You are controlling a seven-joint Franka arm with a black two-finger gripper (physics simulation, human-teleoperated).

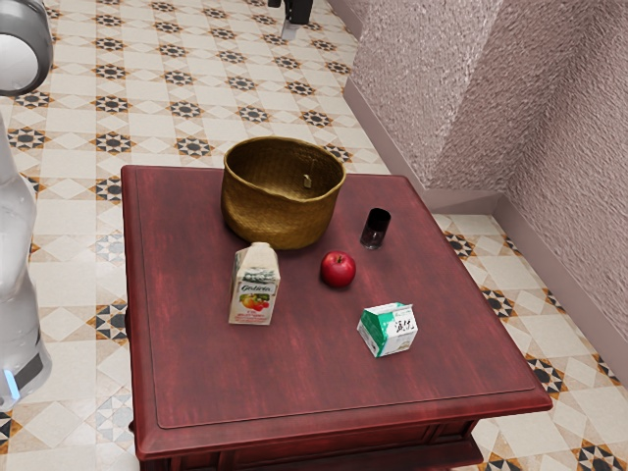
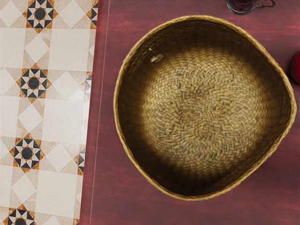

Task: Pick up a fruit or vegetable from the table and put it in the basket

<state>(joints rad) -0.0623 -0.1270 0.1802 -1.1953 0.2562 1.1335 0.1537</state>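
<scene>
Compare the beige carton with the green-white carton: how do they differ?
The beige carton is tall; the green-white carton is squat. The beige carton pictures fruit; the green-white carton carries dark characters. The beige carton sits nearer the basket than the green-white carton. Both rest on the red table.

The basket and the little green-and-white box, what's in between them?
A red apple sits between the basket and the green-and-white box. You can see that in the exterior view.
</scene>
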